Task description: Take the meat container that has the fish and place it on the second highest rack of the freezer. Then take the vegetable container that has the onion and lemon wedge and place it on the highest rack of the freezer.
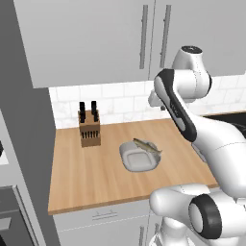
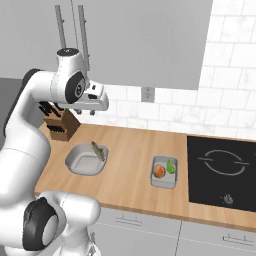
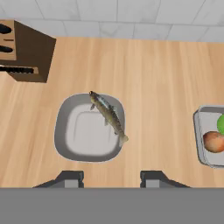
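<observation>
My gripper (image 3: 109, 178) hovers empty, jaws apart, above the meat container (image 3: 89, 129) on the table (image 3: 157, 87) — the fish (image 3: 108, 115) lies across its rim — poised for a top-down grasp.

White arm raised and bent, end effector (image 3: 111, 178) pointing down, jaws parted, empty

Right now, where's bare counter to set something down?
Free: the wide wood strip between the fish tray and the vegetable tray, and the front edge below the knife block. Crowded: the fish overhangs its tray's rim; the vegetable tray sits close beside the cooktop.
</observation>
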